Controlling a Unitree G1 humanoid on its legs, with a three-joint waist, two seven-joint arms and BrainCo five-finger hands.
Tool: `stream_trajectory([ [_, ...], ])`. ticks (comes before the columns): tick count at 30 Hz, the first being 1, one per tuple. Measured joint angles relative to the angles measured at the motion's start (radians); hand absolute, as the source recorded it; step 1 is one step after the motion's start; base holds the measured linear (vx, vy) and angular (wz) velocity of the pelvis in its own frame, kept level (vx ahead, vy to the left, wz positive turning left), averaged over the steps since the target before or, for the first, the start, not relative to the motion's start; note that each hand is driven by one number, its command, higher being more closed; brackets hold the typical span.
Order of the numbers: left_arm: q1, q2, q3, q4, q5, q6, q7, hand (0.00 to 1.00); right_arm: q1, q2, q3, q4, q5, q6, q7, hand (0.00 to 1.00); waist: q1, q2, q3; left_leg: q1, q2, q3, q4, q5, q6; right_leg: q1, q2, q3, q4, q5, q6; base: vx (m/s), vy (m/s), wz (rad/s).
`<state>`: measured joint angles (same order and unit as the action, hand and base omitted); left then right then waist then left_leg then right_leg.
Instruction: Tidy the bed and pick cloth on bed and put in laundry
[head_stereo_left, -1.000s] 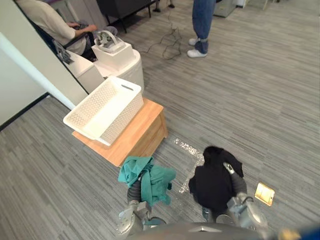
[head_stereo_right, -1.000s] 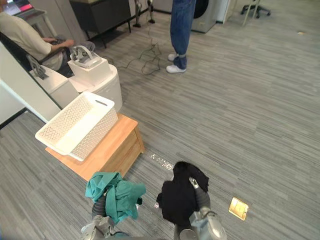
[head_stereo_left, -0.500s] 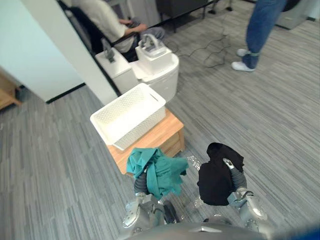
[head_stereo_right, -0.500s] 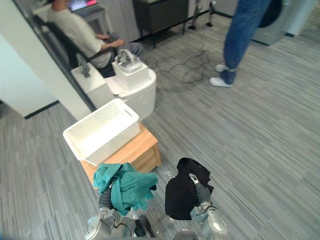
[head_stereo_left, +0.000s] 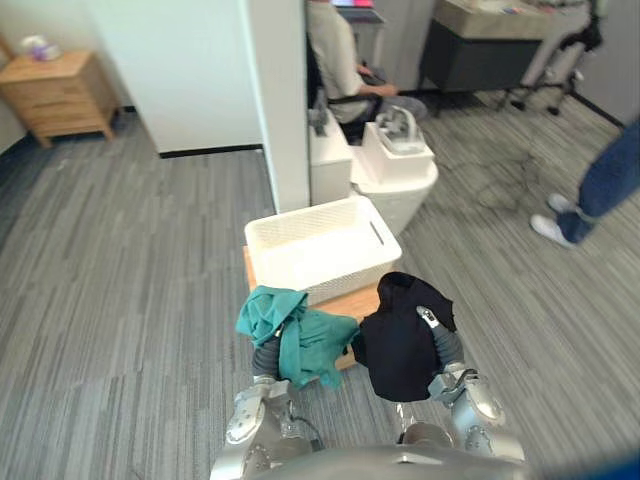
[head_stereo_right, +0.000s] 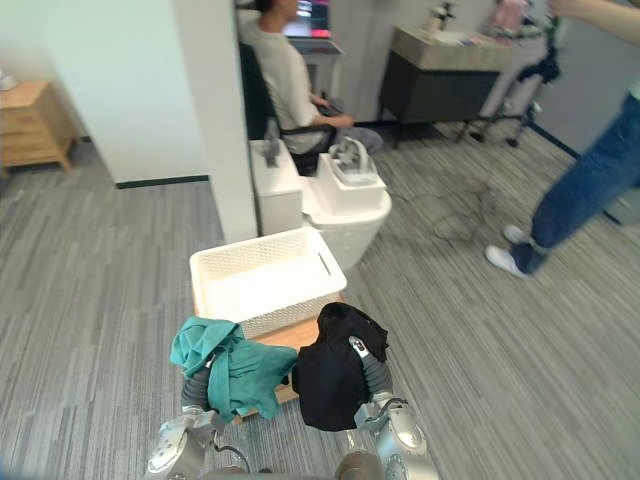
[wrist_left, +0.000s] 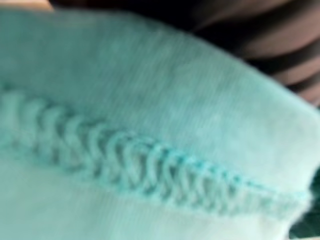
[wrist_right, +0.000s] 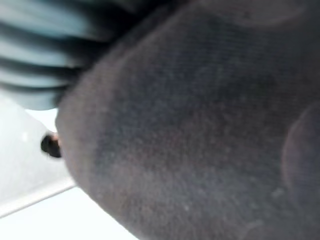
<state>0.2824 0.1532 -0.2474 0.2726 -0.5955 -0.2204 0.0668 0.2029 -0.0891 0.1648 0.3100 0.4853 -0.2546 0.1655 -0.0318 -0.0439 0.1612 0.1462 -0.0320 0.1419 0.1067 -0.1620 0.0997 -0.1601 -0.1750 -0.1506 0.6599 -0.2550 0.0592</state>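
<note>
Now carrying to laundry | teal cloth drapes our left hand, black cloth drapes our right hand; we cannot tell either grip under the fabric | white laundry basket sits on the wooden table just ahead | next: reach over its rim, drop both.

The teal cloth is a soft, matt knit with a raised stitched seam. The black cloth is matt and finely woven. The laundry basket is white perforated plastic, sitting on a smooth light-wood stand. The floor is matt grey and streaked.
</note>
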Motion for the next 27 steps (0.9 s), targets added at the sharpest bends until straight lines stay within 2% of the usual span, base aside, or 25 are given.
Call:
stream_trajectory([
  [2,-0.02,0.023,-0.037,0.039,0.001,0.009,-0.021,1.0,0.004,0.002,-0.017,-0.07,-0.022,-0.006,-0.047,1.0,-0.021,0.0,-0.003,0.011,-0.003,-0.087,0.009,-0.011,-0.036,0.013,0.052,0.128,-0.242,0.056,0.047,0.27,-0.194,1.46],
  [3,-0.02,0.028,-0.049,0.043,0.001,0.014,-0.024,1.0,0.009,0.004,-0.026,-0.091,-0.032,-0.013,-0.057,1.0,-0.02,-0.009,-0.008,0.012,-0.008,-0.091,0.022,-0.021,-0.052,0.022,0.051,0.144,-0.297,0.112,0.043,0.23,-0.167,0.95],
  [4,-0.018,0.037,-0.064,0.043,0.002,0.02,-0.024,1.0,0.015,0.012,-0.039,-0.109,-0.039,-0.022,-0.067,1.0,-0.018,-0.032,-0.018,0.011,-0.021,-0.078,0.038,-0.035,-0.075,0.038,0.033,0.153,-0.344,0.219,0.044,0.24,-0.185,0.68],
  [5,-0.021,0.024,-0.071,0.066,0.006,0.028,-0.024,1.0,-0.003,0.0,-0.061,-0.112,-0.048,-0.027,-0.083,1.0,-0.01,-0.022,-0.028,0.013,-0.004,-0.038,0.053,-0.049,-0.095,0.069,0.034,0.141,-0.366,0.18,0.039,0.3,-0.214,0.47],
  [6,-0.013,0.002,-0.077,0.058,0.008,0.034,-0.024,1.0,-0.038,-0.016,-0.091,-0.126,-0.074,-0.029,-0.1,1.0,-0.002,0.015,-0.025,0.011,0.025,0.001,0.056,-0.052,-0.103,0.085,0.056,0.133,-0.4,0.191,0.024,0.24,-0.169,0.19],
  [7,-0.01,-0.003,-0.083,0.055,0.008,0.037,-0.024,1.0,-0.055,-0.023,-0.101,-0.127,-0.078,-0.029,-0.106,1.0,-0.002,0.022,-0.024,0.013,0.033,0.014,0.051,-0.054,-0.106,0.089,0.062,0.132,-0.41,0.192,0.021,0.23,-0.131,-0.06],
  [8,-0.012,-0.011,-0.097,0.054,0.009,0.044,-0.024,1.0,-0.096,-0.046,-0.124,-0.127,-0.079,-0.029,-0.123,1.0,-0.003,0.039,-0.021,0.029,0.045,0.031,0.037,-0.051,-0.112,0.101,0.075,0.13,-0.426,0.195,0.016,0.16,-0.093,-0.06],
  [9,-0.013,-0.015,-0.102,0.051,0.01,0.052,-0.025,1.0,-0.122,-0.061,-0.146,-0.127,-0.079,-0.029,-0.134,1.0,-0.002,0.042,-0.016,0.047,0.051,0.047,0.02,-0.045,-0.123,0.116,0.082,0.13,-0.433,0.195,0.009,0.17,-0.105,-0.05],
  [12,-0.018,-0.013,-0.104,0.041,0.018,0.061,-0.025,1.0,-0.17,-0.098,-0.215,-0.159,-0.106,-0.029,-0.15,1.0,-0.003,0.043,-0.017,0.076,0.064,0.07,-0.002,-0.042,-0.127,0.154,0.098,0.131,-0.465,0.202,-0.001,0.05,-0.039,-0.06],
  [15,-0.029,0.005,-0.096,0.041,0.018,0.064,-0.025,1.0,-0.248,-0.138,-0.269,-0.225,-0.116,-0.022,-0.145,1.0,-0.003,0.021,-0.007,0.076,0.065,0.07,-0.025,-0.041,-0.126,0.173,0.103,0.134,-0.528,0.228,-0.003,-0.04,0.004,-0.01],
  [17,-0.028,0.018,-0.095,0.042,0.018,0.074,-0.029,1.0,-0.342,-0.176,-0.284,-0.259,-0.116,0.018,-0.125,1.0,-0.001,0.004,-0.012,0.069,0.062,0.069,-0.036,-0.035,-0.116,0.193,0.103,0.135,-0.585,0.257,0.0,-0.09,0.012,0.01],
  [21,-0.033,0.017,-0.093,0.043,0.018,0.08,-0.056,1.0,-0.425,-0.206,-0.273,-0.302,-0.116,0.085,-0.08,1.0,0.024,-0.001,-0.019,0.06,0.059,0.063,-0.037,-0.027,-0.105,0.206,0.1,0.134,-0.621,0.272,0.005,-0.05,-0.005,0.08],
  [23,-0.032,0.013,-0.094,0.047,0.018,0.081,-0.064,1.0,-0.456,-0.206,-0.244,-0.299,-0.116,0.14,-0.061,1.0,0.036,0.002,-0.02,0.053,0.059,0.055,-0.043,-0.018,-0.107,0.207,0.099,0.126,-0.631,0.275,0.004,-0.02,-0.034,0.14],
  [27,-0.033,0.006,-0.094,0.051,0.02,0.084,-0.069,1.0,-0.496,-0.205,-0.18,-0.267,-0.116,0.204,-0.053,1.0,0.044,0.005,-0.022,0.048,0.058,0.04,-0.061,0.005,-0.116,0.209,0.097,0.102,-0.653,0.288,-0.003,-0.01,-0.028,0.14],
])
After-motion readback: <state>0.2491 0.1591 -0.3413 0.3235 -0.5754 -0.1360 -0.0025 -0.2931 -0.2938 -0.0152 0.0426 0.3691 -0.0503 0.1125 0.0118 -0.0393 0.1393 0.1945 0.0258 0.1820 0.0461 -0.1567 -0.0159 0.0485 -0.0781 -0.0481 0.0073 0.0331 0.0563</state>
